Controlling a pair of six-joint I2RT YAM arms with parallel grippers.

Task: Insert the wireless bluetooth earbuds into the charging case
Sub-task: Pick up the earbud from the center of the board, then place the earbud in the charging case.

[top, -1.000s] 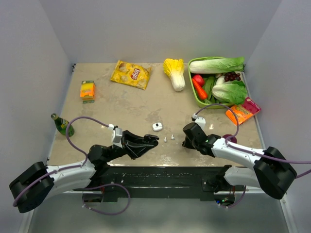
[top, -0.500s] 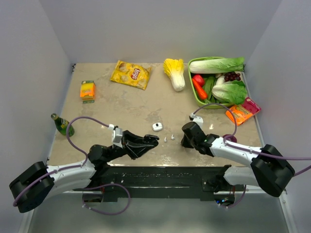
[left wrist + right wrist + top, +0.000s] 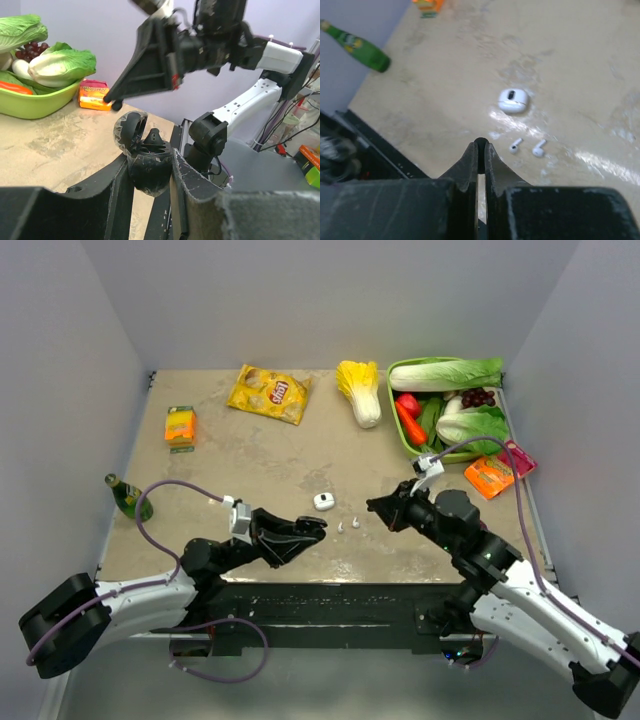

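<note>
My left gripper [image 3: 318,528] is shut on a black charging case [image 3: 147,170] and holds it above the table's front edge. The lid is open, and one black earbud [image 3: 152,136] sits in it. My right gripper [image 3: 375,506] is raised and shut on a tiny black earbud [image 3: 480,143] at its fingertips. In the left wrist view that earbud [image 3: 117,105] hangs just above and left of the open case. Two white earbuds [image 3: 341,526] [image 3: 356,523] lie on the table. A closed white case [image 3: 324,502] lies beside them.
A green bottle [image 3: 128,498] lies at the left edge. An orange box [image 3: 180,426], a chips bag [image 3: 268,393] and a napa cabbage [image 3: 362,390] lie at the back. A green basket [image 3: 398,435] of vegetables and an orange packet [image 3: 490,476] are at the right.
My right arm has lifted off the table and swung its elbow to the right, with its gripper now raised and pointing left toward the left gripper. The left arm has not moved.
</note>
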